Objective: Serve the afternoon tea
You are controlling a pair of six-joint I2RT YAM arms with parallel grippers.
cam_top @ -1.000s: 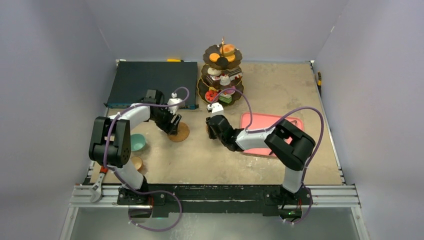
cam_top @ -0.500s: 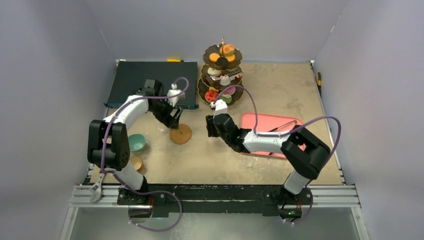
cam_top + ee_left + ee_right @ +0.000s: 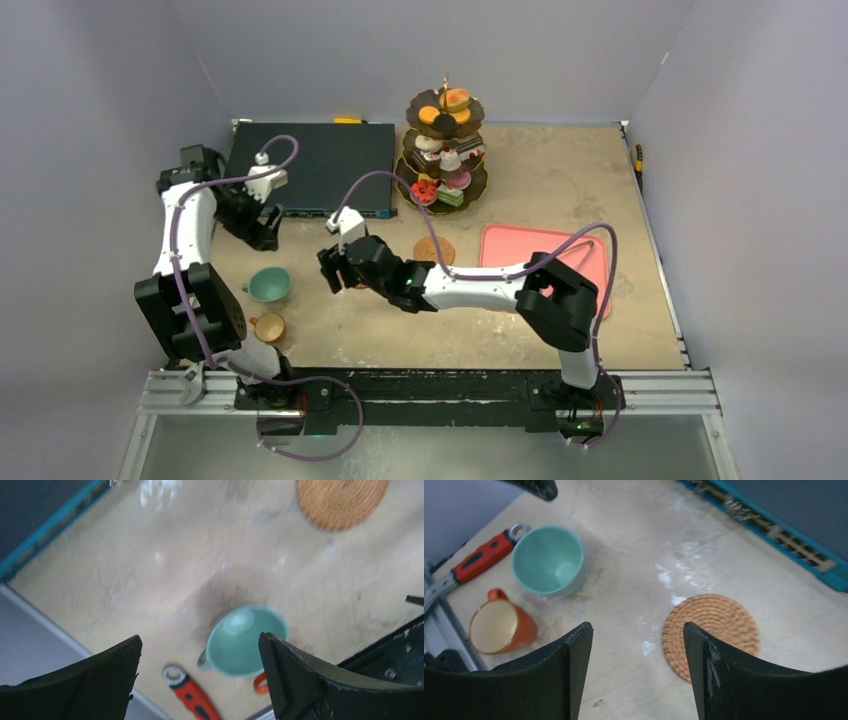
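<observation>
The dark three-tier stand with toy cakes stands at the back centre. The teal cup and the smaller tan cup sit at the front left. One woven coaster lies left of the pink tray; the other is mostly hidden under my right arm. My left gripper is open and empty, above the teal cup. My right gripper is open and empty, well above the table just left of the second coaster, with the teal cup and tan cup beyond.
A dark blue box lies at the back left. The pink tray lies right of centre. A red-handled wrench lies by the table's left front edge, near the cups.
My left gripper left the coaster and swung left and back, over the teal cup. My right arm reached far left, uncovering the coaster beside the pink tray.
</observation>
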